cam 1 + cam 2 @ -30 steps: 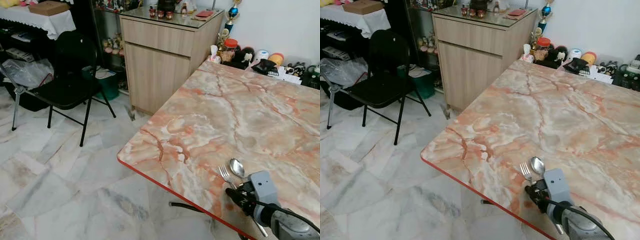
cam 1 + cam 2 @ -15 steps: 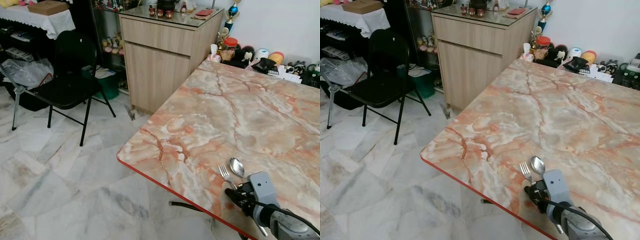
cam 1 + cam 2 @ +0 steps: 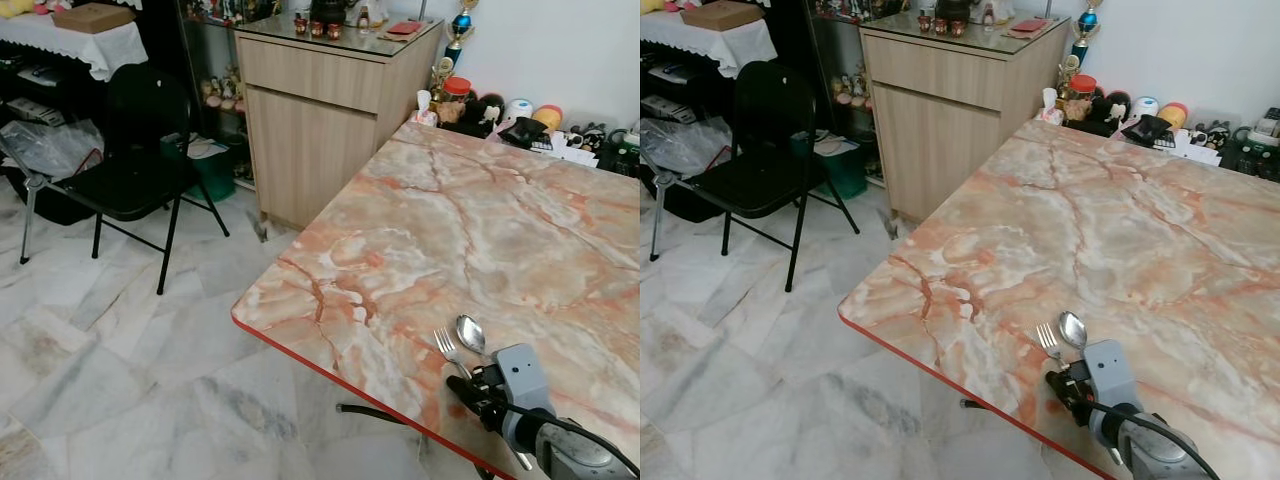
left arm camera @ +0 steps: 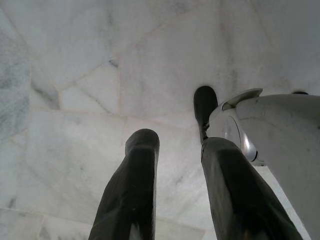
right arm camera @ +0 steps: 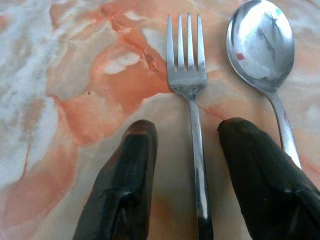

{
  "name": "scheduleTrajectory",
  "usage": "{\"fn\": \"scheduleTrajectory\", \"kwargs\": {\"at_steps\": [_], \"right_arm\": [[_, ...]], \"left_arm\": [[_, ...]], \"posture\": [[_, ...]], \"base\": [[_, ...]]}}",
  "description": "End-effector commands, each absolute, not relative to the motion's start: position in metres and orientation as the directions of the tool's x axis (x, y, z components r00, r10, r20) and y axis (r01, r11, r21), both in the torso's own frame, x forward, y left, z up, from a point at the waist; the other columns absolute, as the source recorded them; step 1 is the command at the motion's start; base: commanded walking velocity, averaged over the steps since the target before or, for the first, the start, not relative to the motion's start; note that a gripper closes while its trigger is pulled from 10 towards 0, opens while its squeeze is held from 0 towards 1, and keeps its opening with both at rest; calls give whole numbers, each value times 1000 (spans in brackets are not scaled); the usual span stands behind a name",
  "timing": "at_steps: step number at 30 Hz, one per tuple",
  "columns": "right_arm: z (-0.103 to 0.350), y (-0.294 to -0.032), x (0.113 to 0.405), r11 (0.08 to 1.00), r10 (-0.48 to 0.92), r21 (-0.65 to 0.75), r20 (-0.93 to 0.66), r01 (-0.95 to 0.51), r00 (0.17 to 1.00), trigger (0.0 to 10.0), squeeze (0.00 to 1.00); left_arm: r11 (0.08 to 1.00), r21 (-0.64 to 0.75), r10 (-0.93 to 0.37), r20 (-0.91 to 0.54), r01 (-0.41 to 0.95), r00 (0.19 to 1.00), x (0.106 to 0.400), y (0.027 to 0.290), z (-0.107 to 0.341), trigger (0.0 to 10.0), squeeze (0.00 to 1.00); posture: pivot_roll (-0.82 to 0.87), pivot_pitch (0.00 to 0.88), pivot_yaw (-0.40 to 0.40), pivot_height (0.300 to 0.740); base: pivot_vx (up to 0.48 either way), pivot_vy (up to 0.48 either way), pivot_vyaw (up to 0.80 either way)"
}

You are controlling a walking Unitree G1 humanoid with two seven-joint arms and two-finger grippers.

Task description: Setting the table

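Our right tool (image 5: 185, 150) straddles, unclenched, the thin silver steel fork (image 5: 192, 120) lying flat on the marble bench (image 3: 480, 230); stiff, light, slippery, we judge it best pinched mid-handle.

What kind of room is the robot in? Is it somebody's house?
Most likely a home's dining area. A big marble-patterned table has a fork and spoon laid side by side, with the right gripper over them. A wooden cabinet and a black folding chair stand on a tiled floor.
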State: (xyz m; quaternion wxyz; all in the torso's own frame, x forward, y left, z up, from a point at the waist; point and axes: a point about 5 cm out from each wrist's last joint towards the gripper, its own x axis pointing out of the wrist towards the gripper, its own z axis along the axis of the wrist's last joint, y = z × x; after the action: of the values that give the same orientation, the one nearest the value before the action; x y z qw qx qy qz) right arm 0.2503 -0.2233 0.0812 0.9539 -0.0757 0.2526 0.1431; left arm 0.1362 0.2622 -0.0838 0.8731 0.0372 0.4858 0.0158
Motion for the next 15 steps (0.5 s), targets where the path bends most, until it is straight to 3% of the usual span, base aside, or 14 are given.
{"fn": "scheduleTrajectory", "kwargs": {"at_steps": [1, 15], "right_arm": [[67, -221, 246, 948, 232, -51, -562, -313, 794, 0, 0], [65, -219, 247, 943, 241, -56, -563, -327, 791, 0, 0]], "left_arm": [[996, 88, 62, -866, 28, 497, 126, 265, -86, 10000, 0], [996, 78, 51, -862, 33, 503, 134, 260, -85, 10000, 0]], "posture": [[-5, 108, -2, 740], [-4, 107, -3, 740]], "base": [[0, 0, 0], [0, 0, 0]]}}
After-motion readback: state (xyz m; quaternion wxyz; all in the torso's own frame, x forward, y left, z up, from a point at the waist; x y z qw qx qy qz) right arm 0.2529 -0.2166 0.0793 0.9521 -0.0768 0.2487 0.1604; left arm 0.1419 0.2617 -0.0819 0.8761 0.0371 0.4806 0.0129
